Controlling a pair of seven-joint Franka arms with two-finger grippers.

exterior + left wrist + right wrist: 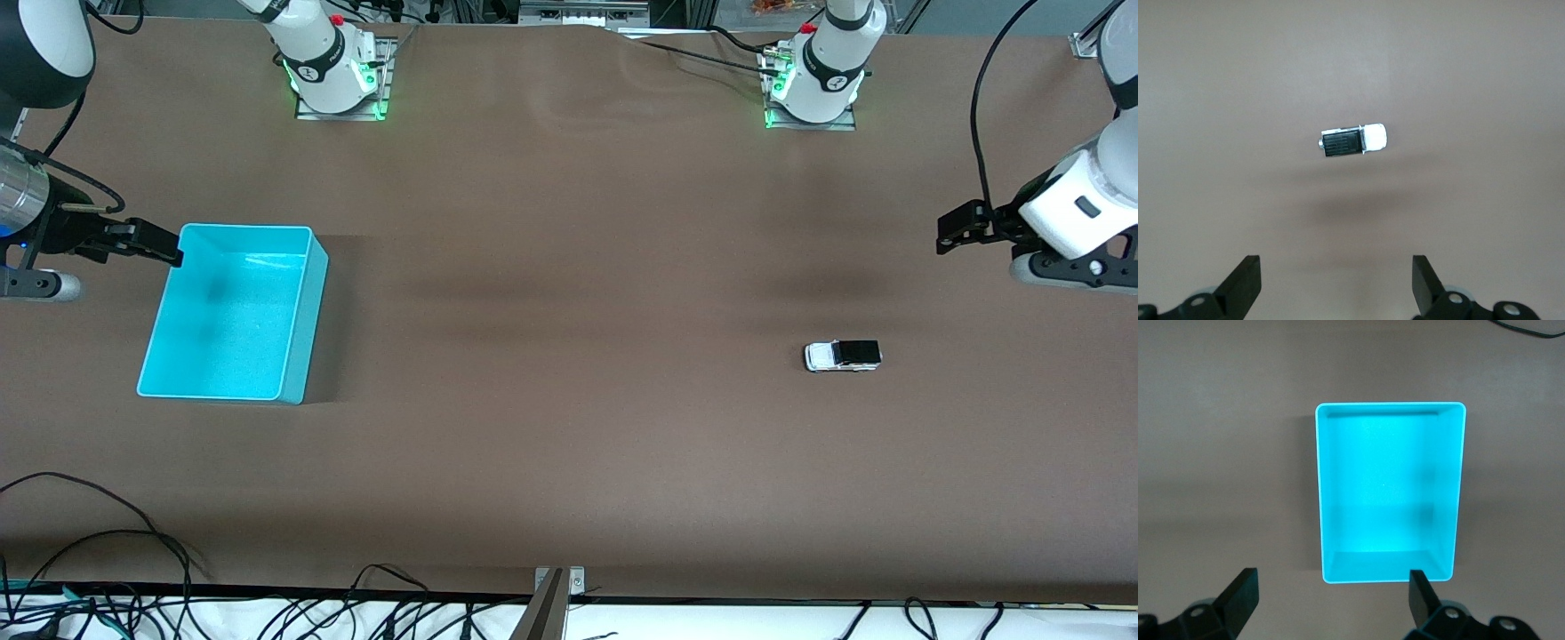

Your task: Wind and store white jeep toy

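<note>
Jeep first: the white jeep toy (843, 356) is sitting on its wheels on the brown table (569, 427), toward the left arm's end, white bonnet pointing toward the right arm's end and black roof toward the left arm's. Nothing is touching it; bare tabletop is lying all around it.

Left gripper (947, 233) is hanging in the air over the table at the left arm's end, clear of the toy and holding nothing. Its fingers (1245, 283) are standing wide apart in the left wrist view, and the white jeep toy (1353, 140) is showing between and past them, down on the table surface (1471, 80), well apart from the fingertips.

Down at the right arm's end, the cyan bin (298, 338) is resting flat on the table, open side up, and its inside is looking empty. Right gripper (160, 244) is hovering at the bin's edge on the side toward the right arm's end of the table, with nothing in its grasp. In the right wrist view its fingers (1241, 597) are spread fully, and the cyan bin (1391, 409) is filling the middle of the shot, one short wall lying just by the fingertips.

Jeep and bin are sitting well apart, at the two ends of the table.
</note>
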